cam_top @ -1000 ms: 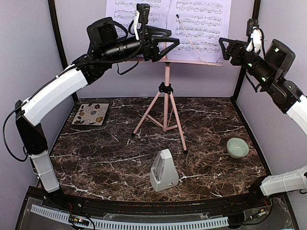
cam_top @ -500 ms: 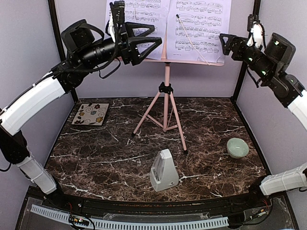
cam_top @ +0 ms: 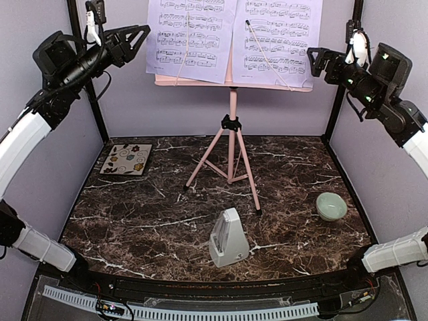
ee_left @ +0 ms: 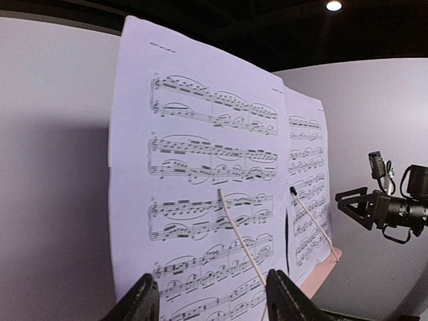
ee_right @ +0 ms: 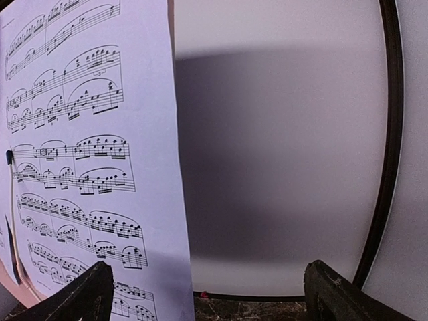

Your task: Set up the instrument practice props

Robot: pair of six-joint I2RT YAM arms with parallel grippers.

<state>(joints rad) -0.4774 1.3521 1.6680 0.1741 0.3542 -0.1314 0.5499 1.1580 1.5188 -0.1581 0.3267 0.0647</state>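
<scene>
Top external: pink tripod music stand point(cam_top: 232, 157) stands at 12 o'clock on the dark marble table point(cam_top: 134, 221), desk up high. Two lavender sheet-music pages point(cam_top: 191, 39) sit side by side on the desk, each crossed by a thin holder arm point(cam_top: 267, 57). The metronome point(cam_top: 227, 239) is upright at 6 o'clock near the front edge, well apart from the tripod legs. Pale green bowl point(cam_top: 332, 205) at 4 o'clock, floral coaster point(cam_top: 126, 159) at 10 o'clock. The left gripper point(cam_top: 139, 38) hangs in the air at 11 o'clock, left of the left page and clear of it. The right gripper point(cam_top: 313, 61) is at 1 o'clock, just beside the right page's outer edge; contact cannot be told here. Only this view shows tripod, metronome, bowl and coaster. Left wrist: its fingers point(ee_left: 142, 302) about half open, nothing between them. It looks along the page faces, with notes readable and both holder arms and the desk's pink ledge point(ee_left: 324, 264) visible. The right gripper shows at 3 o'clock, jaws apart. Right wrist: fingers point(ee_right: 80, 294) wide, holding nothing. The right page fills the 9 o'clock side, plain wall and a black frame post point(ee_right: 391, 134) the rest. Whether the page edge lies between the fingers or beyond them, cannot tell.
</scene>
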